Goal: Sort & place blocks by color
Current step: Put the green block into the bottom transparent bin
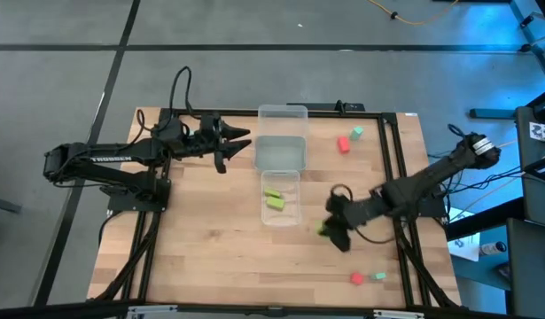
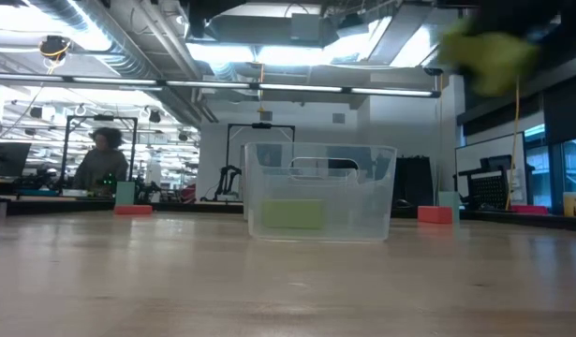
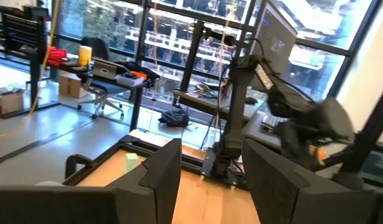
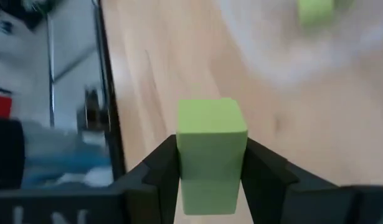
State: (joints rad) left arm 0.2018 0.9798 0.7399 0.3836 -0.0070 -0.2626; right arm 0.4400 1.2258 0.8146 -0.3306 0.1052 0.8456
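The right gripper is holding a lime block between its two fingers, which are pressing on both sides of it, and in the high view it is hanging over the bench just beside the nearer of the two clear trays. This tray is already containing two lime blocks, so I judge that the step in hand is carrying this lime piece to its colour group. The next move is calling for the gripper to travel sideways until it is standing above the tray's opening, then to lower a little and spread the fingers so the block is falling inside and not on the rim. The left gripper is waiting near the far tray with its fingers apart and holding nothing. A red block and a mint block are lying together at the far side, and another red block with a mint one at the near edge, not yet sorted.
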